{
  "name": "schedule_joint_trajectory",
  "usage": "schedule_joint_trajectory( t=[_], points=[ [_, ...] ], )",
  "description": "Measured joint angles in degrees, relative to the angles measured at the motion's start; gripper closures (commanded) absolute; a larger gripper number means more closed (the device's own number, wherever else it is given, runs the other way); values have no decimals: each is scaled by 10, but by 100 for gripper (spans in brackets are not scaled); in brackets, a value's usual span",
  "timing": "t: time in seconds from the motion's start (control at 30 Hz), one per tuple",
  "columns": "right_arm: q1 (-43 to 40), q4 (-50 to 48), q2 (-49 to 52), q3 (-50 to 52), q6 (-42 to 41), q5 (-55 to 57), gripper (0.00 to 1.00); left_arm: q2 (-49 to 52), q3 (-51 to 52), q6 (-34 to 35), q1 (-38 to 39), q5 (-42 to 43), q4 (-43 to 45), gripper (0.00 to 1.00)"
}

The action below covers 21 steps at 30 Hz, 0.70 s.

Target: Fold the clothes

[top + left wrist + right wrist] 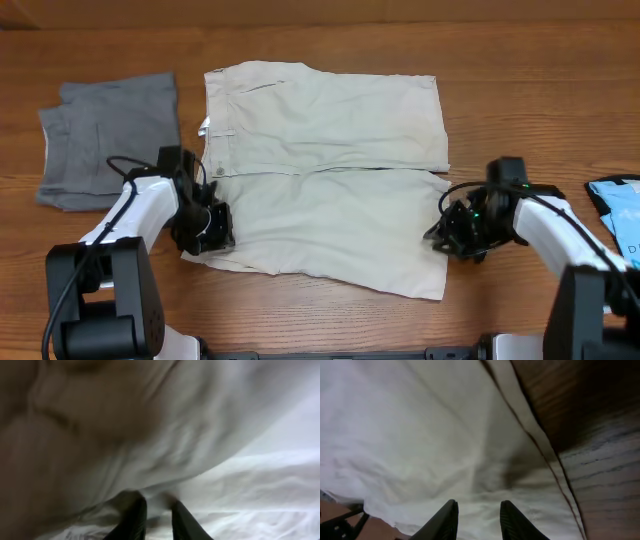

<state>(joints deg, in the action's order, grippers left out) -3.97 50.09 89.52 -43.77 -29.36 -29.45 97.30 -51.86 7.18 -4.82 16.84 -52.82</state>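
The left gripper [208,228] is seen part-open over the near-left waistband corner. The pale beige cotton shorts [330,170], soft and lightly creased, are spread flat on the table [520,60], no fold yet made. At their near-right hem the right gripper [455,232] is held part-open, nothing gripped.

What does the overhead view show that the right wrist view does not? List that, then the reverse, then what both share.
Overhead only: the whole beige shorts spread flat, the grey shorts beyond their waistband end, a light-blue item at the opposite table edge, and the left pincer at the near waistband corner.
Right wrist only: a close look at the stitched hem lying on the wood, with two dark fingers standing apart over the cloth.
Both: the beige shorts, the wooden table and the right pincer at the hem end.
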Motion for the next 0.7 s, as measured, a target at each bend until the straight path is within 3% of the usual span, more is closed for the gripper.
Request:
schedule_joint_trajectory(
  t=[0.07, 0.17, 0.3, 0.57, 0.7],
  points=[
    [0, 5, 27, 7, -2, -7, 72, 0, 7, 4, -11, -2, -12, 80],
    [0, 14, 50, 18, -2, -6, 88, 0, 10, 9, -36, -4, -29, 80],
    [-2, 24, 53, 29, -14, -1, 94, 0, 10, 5, -69, -5, -45, 83],
    [-9, 49, 44, 33, -31, 20, 93, 0, 7, -42, -133, 9, -77, 67],
    [-10, 74, 2, 28, -35, 62, 89, -1, -14, -78, -127, 57, -75, 68]
  ],
)
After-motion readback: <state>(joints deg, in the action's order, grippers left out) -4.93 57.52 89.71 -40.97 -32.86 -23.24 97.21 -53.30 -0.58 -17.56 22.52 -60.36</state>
